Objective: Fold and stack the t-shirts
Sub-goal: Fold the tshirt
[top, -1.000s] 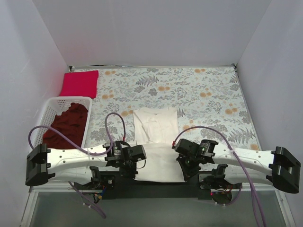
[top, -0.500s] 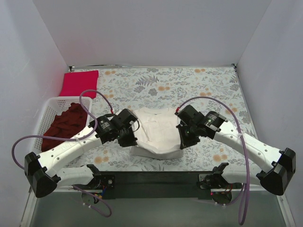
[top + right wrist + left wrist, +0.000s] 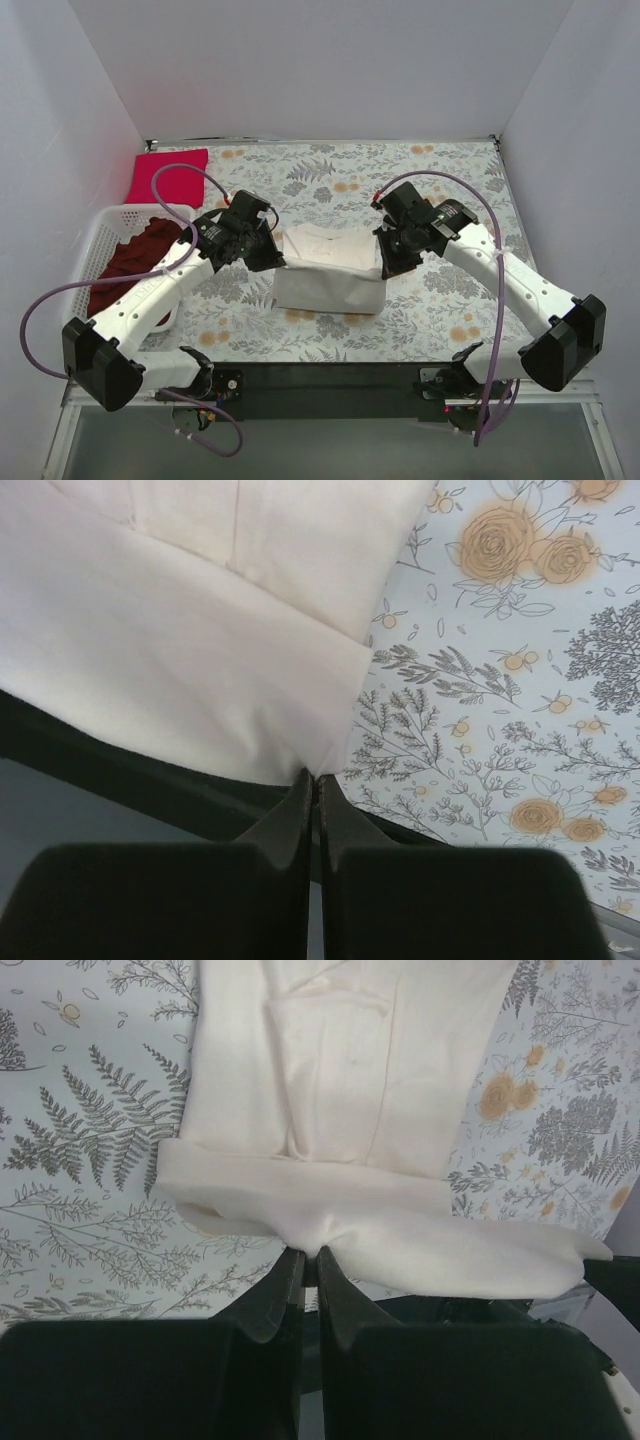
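Note:
The cream-white t-shirt (image 3: pixel 330 272) lies mid-table, its near part lifted and doubled over toward the back. My left gripper (image 3: pixel 272 262) is shut on the shirt's left edge (image 3: pixel 330 1230). My right gripper (image 3: pixel 388 268) is shut on the shirt's right corner (image 3: pixel 320 750). Both hold the cloth above the table. The red print is hidden. The folded crimson-pink t-shirt (image 3: pixel 167 176) lies at the back left corner. The dark maroon t-shirt (image 3: pixel 140 262) is bunched inside the basket.
The white lattice basket (image 3: pixel 100 232) stands at the left edge. The floral table cloth (image 3: pixel 440 190) covers the table. White walls close in the back and sides. A black bar (image 3: pixel 330 375) runs along the near edge.
Both grippers have carried the shirt's near edge from the table's front up and toward the back, folding the shirt over itself. The arms have risen and reached toward the back.

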You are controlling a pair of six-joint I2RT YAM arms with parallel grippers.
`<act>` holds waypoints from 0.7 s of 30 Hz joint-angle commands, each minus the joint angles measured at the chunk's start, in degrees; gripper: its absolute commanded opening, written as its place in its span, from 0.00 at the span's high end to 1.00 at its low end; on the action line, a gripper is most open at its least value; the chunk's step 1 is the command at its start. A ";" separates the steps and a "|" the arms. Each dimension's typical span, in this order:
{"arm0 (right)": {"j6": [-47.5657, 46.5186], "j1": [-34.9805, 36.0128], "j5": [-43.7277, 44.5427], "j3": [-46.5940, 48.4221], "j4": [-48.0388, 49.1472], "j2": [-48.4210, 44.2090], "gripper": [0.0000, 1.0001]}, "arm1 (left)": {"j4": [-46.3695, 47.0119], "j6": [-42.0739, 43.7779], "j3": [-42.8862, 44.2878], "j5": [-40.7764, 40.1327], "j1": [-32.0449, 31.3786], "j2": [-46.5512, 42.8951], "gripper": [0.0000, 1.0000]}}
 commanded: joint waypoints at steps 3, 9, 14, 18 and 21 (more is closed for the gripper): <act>-5.67 -4.86 1.15 4.24 -0.57 2.74 0.99 | 6.38 5.25 2.64 6.29 4.28 3.80 1.00; -9.37 -9.79 1.15 7.93 1.18 7.66 0.99 | 9.72 7.63 5.71 7.52 7.71 8.73 1.00; -11.12 -11.90 0.97 11.62 3.03 13.02 0.99 | 13.41 8.33 6.16 7.26 10.78 12.59 1.00; -12.09 -13.48 1.15 14.17 5.22 17.24 0.99 | 16.22 9.21 7.30 7.35 12.02 16.80 1.00; -12.62 -14.80 2.38 15.14 7.16 20.67 0.99 | 18.95 9.91 7.83 7.34 12.63 20.32 1.00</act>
